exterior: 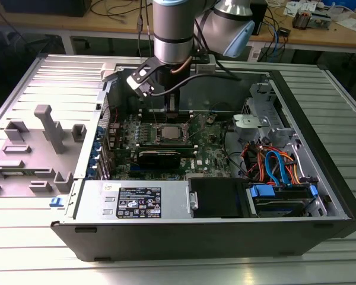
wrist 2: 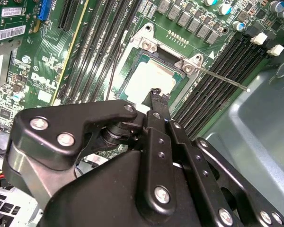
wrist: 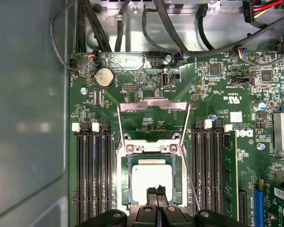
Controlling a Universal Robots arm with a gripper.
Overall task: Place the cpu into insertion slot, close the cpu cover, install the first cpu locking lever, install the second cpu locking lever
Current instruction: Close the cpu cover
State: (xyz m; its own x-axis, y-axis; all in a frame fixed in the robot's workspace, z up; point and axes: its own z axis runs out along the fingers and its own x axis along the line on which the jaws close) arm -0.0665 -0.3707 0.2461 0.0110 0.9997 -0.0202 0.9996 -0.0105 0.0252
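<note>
Silver-topped cpu [wrist: 152,177] already sits in the insertion slot [wrist: 125,182], with the cpu cover [wrist: 153,106] flipped up on the far side. Gripper [wrist: 157,191] hangs over the chip's near edge, pinched together, holding nothing I can see.

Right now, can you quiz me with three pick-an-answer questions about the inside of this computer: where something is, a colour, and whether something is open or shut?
1. Where is the small square silver-grey cpu? A in the silver-rimmed square insertion slot; B on the table outside; C on a memory slot.
2. What colour is the flat circuit board? A red; B green; C white.
3. How is the thin silver window-frame cpu cover? A shut over the chip; B tipped up open; C gone.
Answers: 1 A, it lies flat in the socket beneath the black gripper. 2 B, green surrounds the socket. 3 B, the chip lies bare, the frame raised beyond it.
</note>
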